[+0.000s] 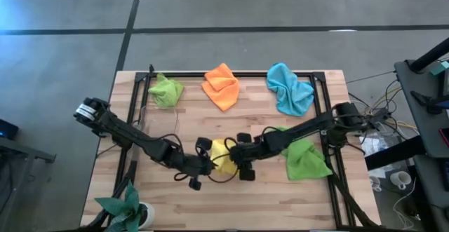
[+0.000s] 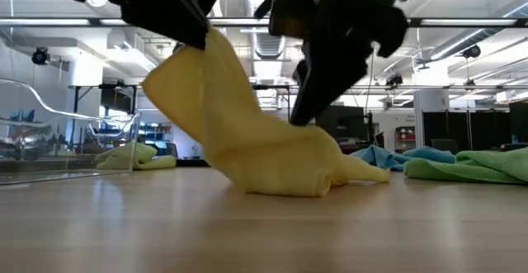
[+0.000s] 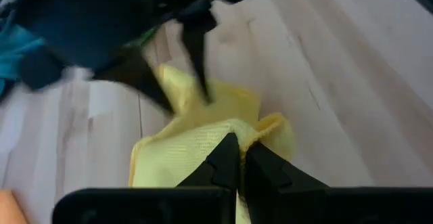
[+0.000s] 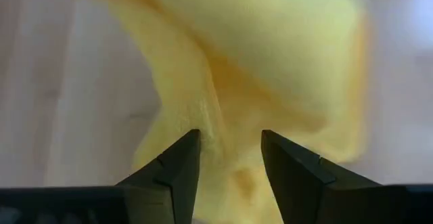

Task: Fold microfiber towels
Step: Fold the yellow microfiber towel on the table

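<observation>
I'm looking down on a grey floor with the wooden table (image 1: 210,197) filling the middle of the high view, a black frame around its edges. Both arms meet at lower centre over the yellow towel (image 1: 223,156). My left gripper (image 3: 237,162) is pinched tight on a raised edge of it, lifting that side off the wood, while my right gripper (image 4: 229,158) has its fingers apart with yellow cloth between them, not yet clamped as far as I can judge. The risk I see: if I pull with the left before the right closes, the cloth slides along the table and the fold bunches; the two grippers are also close enough to knock together. Counting cloths, I have five: one darker green towel (image 1: 306,160) at right centre, one light blue towel (image 1: 290,89) upper right, one orange towel (image 1: 222,86) top centre, the yellow one, and one lime green towel (image 1: 165,90) upper left. One plant (image 1: 126,207) sits lower left.
</observation>
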